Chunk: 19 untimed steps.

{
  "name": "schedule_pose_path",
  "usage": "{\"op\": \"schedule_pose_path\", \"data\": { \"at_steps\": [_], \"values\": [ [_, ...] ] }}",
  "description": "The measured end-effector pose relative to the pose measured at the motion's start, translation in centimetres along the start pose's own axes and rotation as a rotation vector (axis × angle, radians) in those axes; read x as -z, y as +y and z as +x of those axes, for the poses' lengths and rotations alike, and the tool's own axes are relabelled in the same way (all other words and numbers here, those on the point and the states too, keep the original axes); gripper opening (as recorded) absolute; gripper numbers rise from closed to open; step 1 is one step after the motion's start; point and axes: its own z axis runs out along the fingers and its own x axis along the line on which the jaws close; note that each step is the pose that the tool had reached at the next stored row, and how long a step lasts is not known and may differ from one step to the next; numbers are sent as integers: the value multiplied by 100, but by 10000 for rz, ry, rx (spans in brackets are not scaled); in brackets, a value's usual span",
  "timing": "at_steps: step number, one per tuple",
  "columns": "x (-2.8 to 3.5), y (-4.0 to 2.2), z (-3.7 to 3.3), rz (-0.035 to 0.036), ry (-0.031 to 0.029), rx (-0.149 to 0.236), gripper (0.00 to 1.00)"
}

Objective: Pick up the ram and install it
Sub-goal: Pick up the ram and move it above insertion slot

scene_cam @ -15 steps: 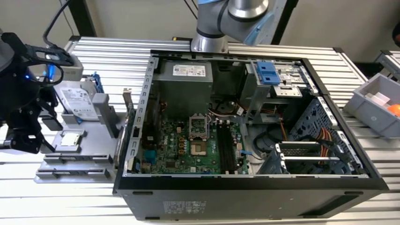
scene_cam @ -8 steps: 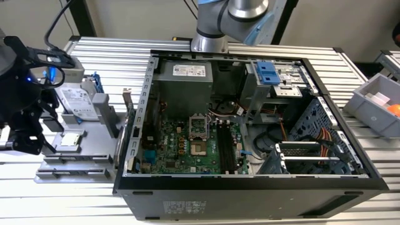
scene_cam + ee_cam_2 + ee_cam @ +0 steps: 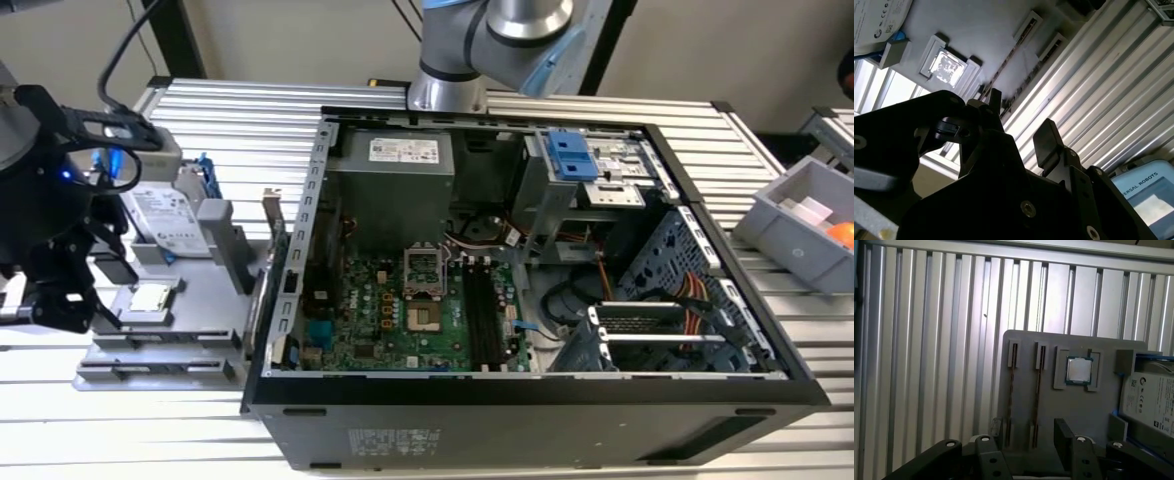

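A ribbed silver aluminium table [image 3: 174, 440] carries an open black computer case [image 3: 534, 425]; a grey slotted holder plate [image 3: 160, 375] lies at its nine o'clock.

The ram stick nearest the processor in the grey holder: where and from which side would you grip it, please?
Probably grip the ram stick by its long top edge, mid-length, coming straight down from above with the fingers on its flat faces. It stands on edge in a narrow slot of the holder, whose brackets cover its short ends.

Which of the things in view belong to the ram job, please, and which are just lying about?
Job in hand: ram, gripper, motherboard.
Lying about: hard drive, processor chip, grey bin.
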Motion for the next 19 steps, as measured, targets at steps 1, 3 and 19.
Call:
{"op": "schedule_pose_path", "data": {
  "at_steps": [1, 3, 19],
  "values": [
    [-5, 0, 0, 0, 1, 0, 100],
    [-16, 0, 1, 0, 3, 0, 100],
    [-100, -1, 4, -2, 24, 1, 100]
  ]
}}
